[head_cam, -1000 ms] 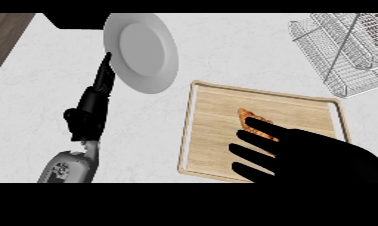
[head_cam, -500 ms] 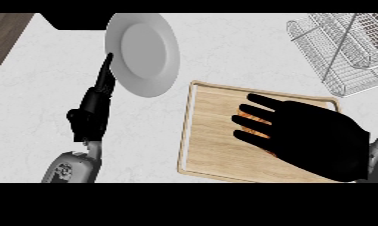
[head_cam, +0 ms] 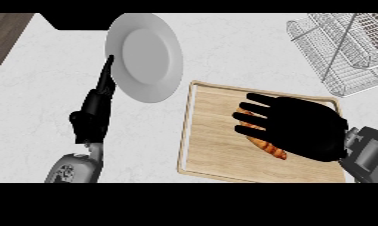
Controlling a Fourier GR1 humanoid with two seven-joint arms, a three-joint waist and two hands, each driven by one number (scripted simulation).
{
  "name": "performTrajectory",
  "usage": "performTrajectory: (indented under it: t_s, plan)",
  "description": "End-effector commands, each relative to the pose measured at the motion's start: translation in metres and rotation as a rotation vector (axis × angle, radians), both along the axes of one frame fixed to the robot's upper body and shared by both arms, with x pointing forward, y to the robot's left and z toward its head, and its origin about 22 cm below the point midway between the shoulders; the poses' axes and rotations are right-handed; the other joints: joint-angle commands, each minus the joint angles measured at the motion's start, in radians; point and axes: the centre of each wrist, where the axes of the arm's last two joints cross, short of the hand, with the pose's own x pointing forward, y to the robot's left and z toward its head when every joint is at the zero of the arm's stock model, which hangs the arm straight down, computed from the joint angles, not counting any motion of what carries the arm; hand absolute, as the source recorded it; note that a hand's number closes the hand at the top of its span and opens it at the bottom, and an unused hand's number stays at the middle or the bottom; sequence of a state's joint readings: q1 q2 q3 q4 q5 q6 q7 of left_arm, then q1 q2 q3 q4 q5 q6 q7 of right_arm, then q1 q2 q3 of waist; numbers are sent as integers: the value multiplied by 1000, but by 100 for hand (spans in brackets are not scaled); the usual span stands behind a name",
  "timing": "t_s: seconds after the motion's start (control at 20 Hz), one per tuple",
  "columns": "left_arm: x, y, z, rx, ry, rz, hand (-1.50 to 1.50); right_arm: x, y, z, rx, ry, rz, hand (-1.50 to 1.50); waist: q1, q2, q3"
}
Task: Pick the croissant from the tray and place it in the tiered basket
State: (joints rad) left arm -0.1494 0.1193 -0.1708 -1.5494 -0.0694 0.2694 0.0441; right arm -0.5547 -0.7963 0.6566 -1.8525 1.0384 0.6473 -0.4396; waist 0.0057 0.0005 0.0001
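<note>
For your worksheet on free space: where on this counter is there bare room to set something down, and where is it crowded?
Bare counter lies between the plate and the tiered basket, and left of the left hand. The tray is free along its left side; its right is crowded by the right hand over the croissant.

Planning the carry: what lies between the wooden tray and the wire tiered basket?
Bare white counter only, per the head view, between wooden tray and wire tiered basket.

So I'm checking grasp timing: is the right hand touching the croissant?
Cannot tell. In the head view the right hand lies over the croissant, hiding any contact or gap.
</note>
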Motion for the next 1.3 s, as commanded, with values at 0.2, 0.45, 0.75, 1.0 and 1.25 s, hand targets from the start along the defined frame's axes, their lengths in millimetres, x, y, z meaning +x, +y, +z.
performTrajectory:
  t_s: [0.2, 0.45, 0.75, 1.0, 1.25]
  plan:
    - [2, 10, -3, 11, 3, -3, 0, 1, 16, -19, -59, 58, 20, -150, -2, 0, -1]
    - [-5, 12, -13, 4, -9, 0, 0, 4, 13, -19, -35, 85, -2, -150, -2, -1, -1]
    - [-1, 4, 15, 5, -3, -21, 0, 17, 30, -50, -90, 85, -13, -150, 8, 0, 0]
    - [2, -2, -8, 0, -10, 18, 0, 9, 30, -36, -97, 79, 1, -150, -2, 0, -1]
    - [6, -2, -14, -5, 13, 9, 0, 16, 29, -57, -65, 88, -25, -150, -3, 0, 0]
